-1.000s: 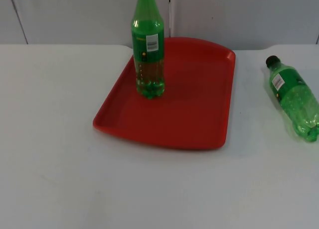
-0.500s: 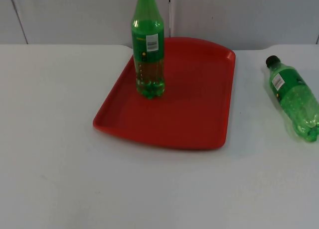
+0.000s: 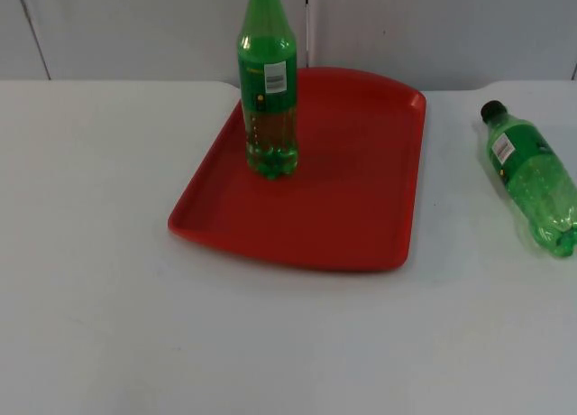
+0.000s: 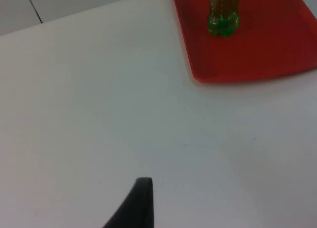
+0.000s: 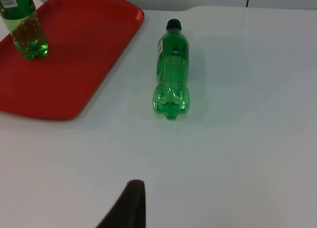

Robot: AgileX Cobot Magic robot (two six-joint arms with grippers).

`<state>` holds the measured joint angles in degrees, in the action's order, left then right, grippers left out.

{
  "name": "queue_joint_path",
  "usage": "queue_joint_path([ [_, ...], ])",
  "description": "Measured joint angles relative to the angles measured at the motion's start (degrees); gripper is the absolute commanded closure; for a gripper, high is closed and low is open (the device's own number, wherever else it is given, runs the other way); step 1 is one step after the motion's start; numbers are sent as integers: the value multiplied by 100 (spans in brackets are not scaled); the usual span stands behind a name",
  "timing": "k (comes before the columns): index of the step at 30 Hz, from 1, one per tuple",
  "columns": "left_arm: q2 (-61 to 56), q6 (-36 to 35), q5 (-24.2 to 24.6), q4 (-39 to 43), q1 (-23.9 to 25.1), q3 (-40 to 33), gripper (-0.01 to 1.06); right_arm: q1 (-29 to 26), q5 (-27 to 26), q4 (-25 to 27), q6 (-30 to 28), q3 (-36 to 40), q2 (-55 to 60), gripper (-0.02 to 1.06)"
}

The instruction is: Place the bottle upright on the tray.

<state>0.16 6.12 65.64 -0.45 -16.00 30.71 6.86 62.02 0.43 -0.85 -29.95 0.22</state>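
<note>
Already one green bottle (image 3: 268,90) stands upright at the red tray's (image 3: 361,207) ten o'clock; a second bottle (image 3: 532,176) lies sideways on the table (image 3: 90,253) at three o'clock, awaiting us. Both grippers wait above the table; their openings we cannot tell.

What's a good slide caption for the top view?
One green bottle stands upright on the red tray; a second bottle lies on the table.

Upright bottle (image 3: 267,81) on tray (image 3: 352,207), lying bottle (image 3: 532,176) right, on table (image 3: 90,253)
</note>
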Motion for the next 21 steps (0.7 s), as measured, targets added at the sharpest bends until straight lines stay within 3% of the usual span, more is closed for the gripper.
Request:
queue_joint_path([
  [8, 0, 0, -39, 0, 0, 0, 0, 0, 0, -556, -84, 0, 0, -1],
  [21, 0, 4, -39, 0, 0, 0, 0, 0, -11, -602, -127, 0, 0, -1],
])
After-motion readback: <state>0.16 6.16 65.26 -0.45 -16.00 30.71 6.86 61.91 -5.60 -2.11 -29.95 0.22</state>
